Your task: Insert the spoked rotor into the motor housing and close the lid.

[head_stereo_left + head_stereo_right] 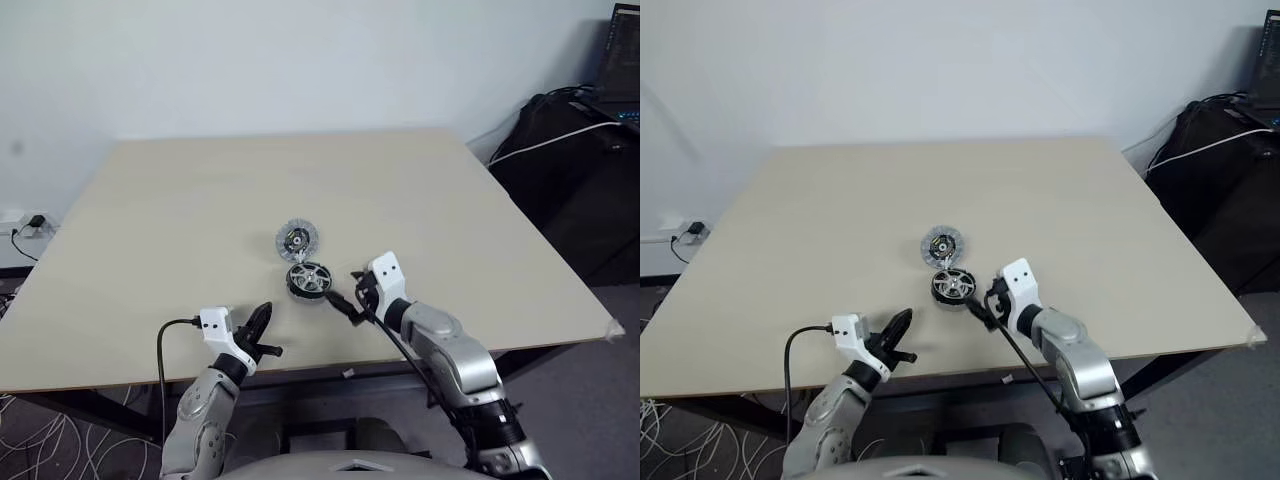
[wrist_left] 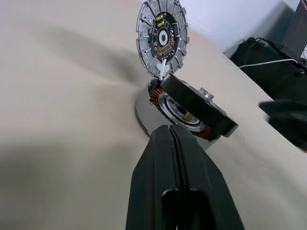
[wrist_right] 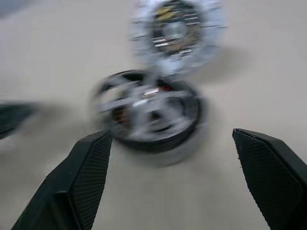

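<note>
Beige table (image 1: 200, 210) before a white wall (image 1: 300, 60) — black bag (image 1: 570, 160), white cable (image 1: 545, 145), laptop (image 1: 622, 60) at right.

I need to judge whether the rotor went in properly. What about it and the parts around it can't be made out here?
- Seating of the spoked rotor in the motor housing: too small in the head views; it looks tilted in the left wrist view; motion blur in the right wrist view.
- Housing's far side: hidden behind the rotor, left wrist view.
- Lid: its underside faces the table.
</note>
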`<action>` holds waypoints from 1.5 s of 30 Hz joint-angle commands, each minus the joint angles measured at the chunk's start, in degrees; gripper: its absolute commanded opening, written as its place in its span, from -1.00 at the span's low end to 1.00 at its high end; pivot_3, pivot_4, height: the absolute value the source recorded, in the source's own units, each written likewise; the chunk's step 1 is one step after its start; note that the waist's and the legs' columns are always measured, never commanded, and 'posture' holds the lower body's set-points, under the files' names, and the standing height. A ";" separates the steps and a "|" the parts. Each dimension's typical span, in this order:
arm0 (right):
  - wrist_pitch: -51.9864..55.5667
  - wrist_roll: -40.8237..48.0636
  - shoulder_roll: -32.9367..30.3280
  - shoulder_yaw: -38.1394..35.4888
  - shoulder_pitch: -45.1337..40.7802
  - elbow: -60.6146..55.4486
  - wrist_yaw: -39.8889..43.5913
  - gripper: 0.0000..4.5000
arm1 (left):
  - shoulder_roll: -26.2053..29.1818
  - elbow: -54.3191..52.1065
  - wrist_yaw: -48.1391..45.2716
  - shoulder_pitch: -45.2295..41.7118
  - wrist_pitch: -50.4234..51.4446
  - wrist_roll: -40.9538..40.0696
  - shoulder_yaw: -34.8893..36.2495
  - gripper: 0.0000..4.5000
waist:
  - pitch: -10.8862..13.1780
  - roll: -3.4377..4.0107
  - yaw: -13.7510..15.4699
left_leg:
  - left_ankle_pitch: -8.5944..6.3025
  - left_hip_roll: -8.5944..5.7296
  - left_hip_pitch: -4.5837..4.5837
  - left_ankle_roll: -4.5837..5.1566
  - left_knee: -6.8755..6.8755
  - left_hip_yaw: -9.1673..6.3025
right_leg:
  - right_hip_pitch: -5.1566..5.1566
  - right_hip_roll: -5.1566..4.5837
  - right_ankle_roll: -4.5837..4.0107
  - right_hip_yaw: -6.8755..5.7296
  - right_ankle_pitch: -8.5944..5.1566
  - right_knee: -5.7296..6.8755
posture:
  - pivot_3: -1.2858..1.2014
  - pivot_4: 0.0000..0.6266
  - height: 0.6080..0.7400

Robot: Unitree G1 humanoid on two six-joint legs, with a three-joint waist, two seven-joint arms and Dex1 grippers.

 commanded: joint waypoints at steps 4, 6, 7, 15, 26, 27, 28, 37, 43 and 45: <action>-8.14 -4.72 -2.67 5.72 0.79 -4.49 1.38 0.91 | -0.36 -0.47 -0.59 -1.01 0.46 -1.09 -0.01 -1.00 | 0.00 -0.01 0.01 | -0.13 0.02 0.01 -0.22 0.11 0.00 | 0.06 0.00 0.04 -0.01 0.02 0.02 | 0.03 -1.00 1.00; -13.25 -7.83 -2.89 7.72 0.63 -3.19 0.74 0.91 | -0.43 -0.32 -0.53 -1.18 0.63 -1.16 0.08 -1.00 | 0.00 -0.01 0.04 | -0.15 0.01 0.01 -0.26 0.13 0.01 | 0.07 -0.01 0.06 -0.02 0.02 0.02 | 0.03 -1.00 1.00; -15.05 -8.86 -2.97 8.58 0.49 -2.50 0.71 0.91 | -0.46 -0.31 -0.48 -1.19 0.66 -1.20 0.13 -1.00 | 0.00 -0.02 0.05 | -0.15 0.01 0.01 -0.26 0.13 0.00 | 0.07 -0.01 0.06 -0.02 0.02 0.02 | 0.03 -1.00 1.00; -11.09 1.62 5.32 2.31 0.81 -0.52 -2.15 0.91 | -0.69 -0.41 -0.27 -0.96 0.97 -1.73 0.54 -1.00 | 0.00 -0.08 0.17 | -0.06 0.00 0.01 -0.12 0.12 -0.01 | 0.06 0.01 0.05 -0.02 0.03 0.02 | 0.03 -1.00 1.00; 23.50 38.60 16.37 -18.78 2.09 -6.30 -15.43 0.91 | -0.87 -0.37 -0.86 -1.17 2.01 -1.99 0.92 -1.00 | -0.02 0.10 0.04 | -0.17 0.03 -0.03 -0.23 0.04 -0.05 | -0.01 -0.05 -0.01 -0.01 0.02 0.03 | 0.03 -1.00 1.00; 24.47 39.78 16.77 -19.63 2.06 -6.06 -17.00 0.91 | -0.84 -0.37 -0.90 -1.19 2.08 -2.01 0.93 -1.00 | -0.05 0.16 -0.04 | -0.17 0.03 -0.03 -0.23 0.03 -0.05 | -0.02 -0.04 -0.02 -0.01 0.01 0.03 | 0.03 -1.00 1.00; 25.25 40.73 17.17 -20.37 1.99 -5.84 -18.58 0.91 | -0.80 -0.37 -0.94 -1.21 2.13 -2.03 0.91 -1.00 | -0.09 0.21 -0.06 | -0.17 0.04 -0.03 -0.23 0.01 -0.04 | -0.03 -0.03 -0.02 -0.01 0.01 0.03 | 0.03 -1.00 1.00; 30.66 50.29 22.08 -25.39 -1.65 1.69 -35.53 0.91 | -0.29 -0.31 -1.05 -1.35 2.31 -2.19 0.76 -1.00 | -0.12 0.27 -0.08 | -0.13 0.03 -0.03 -0.16 0.02 -0.02 | -0.01 -0.03 -0.02 -0.01 0.00 0.01 | 0.03 -1.00 1.00; 27.94 54.69 24.19 -27.20 -4.72 7.06 -40.85 0.91 | -0.24 -0.35 -1.07 -1.25 2.30 -2.16 0.85 -1.00 | -0.13 0.34 -0.14 | -0.02 0.03 -0.03 0.02 0.00 -0.01 | 0.00 -0.01 -0.01 -0.01 0.00 -0.02 | 0.03 -1.00 1.00; 26.48 56.27 24.66 -27.55 -5.46 8.37 -42.13 0.91 | -0.22 -0.37 -1.09 -1.23 2.26 -2.11 0.86 -1.00 | -0.13 0.36 -0.16 | -0.02 0.03 -0.04 0.05 -0.01 -0.01 | -0.01 -0.01 -0.02 -0.01 0.00 -0.03 | 0.03 -1.00 1.00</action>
